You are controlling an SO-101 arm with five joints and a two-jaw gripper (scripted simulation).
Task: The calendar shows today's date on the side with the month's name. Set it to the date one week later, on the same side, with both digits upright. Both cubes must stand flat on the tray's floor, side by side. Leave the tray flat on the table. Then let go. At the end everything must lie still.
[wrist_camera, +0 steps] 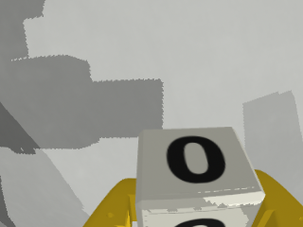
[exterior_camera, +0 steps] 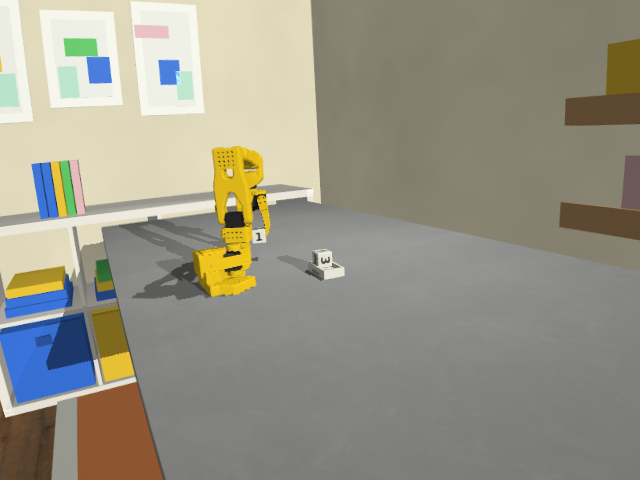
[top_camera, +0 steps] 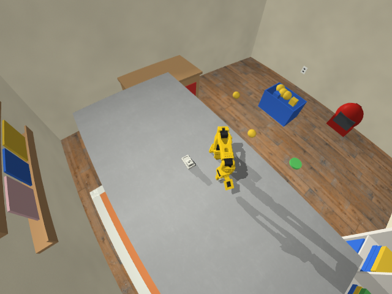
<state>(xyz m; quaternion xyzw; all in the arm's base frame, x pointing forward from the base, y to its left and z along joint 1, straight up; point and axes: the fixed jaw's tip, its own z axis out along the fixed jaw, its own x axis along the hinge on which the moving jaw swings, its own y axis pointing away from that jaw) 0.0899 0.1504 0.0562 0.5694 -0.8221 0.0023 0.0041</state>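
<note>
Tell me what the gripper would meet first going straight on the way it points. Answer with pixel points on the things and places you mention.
Probably the grey tabletop (top_camera: 152, 205) (exterior_camera: 413, 335) (wrist_camera: 204, 61), met first by the cube (exterior_camera: 258, 236) (wrist_camera: 195, 161) held in the gripper (wrist_camera: 199, 203). Height above it is hard to judge.
</note>
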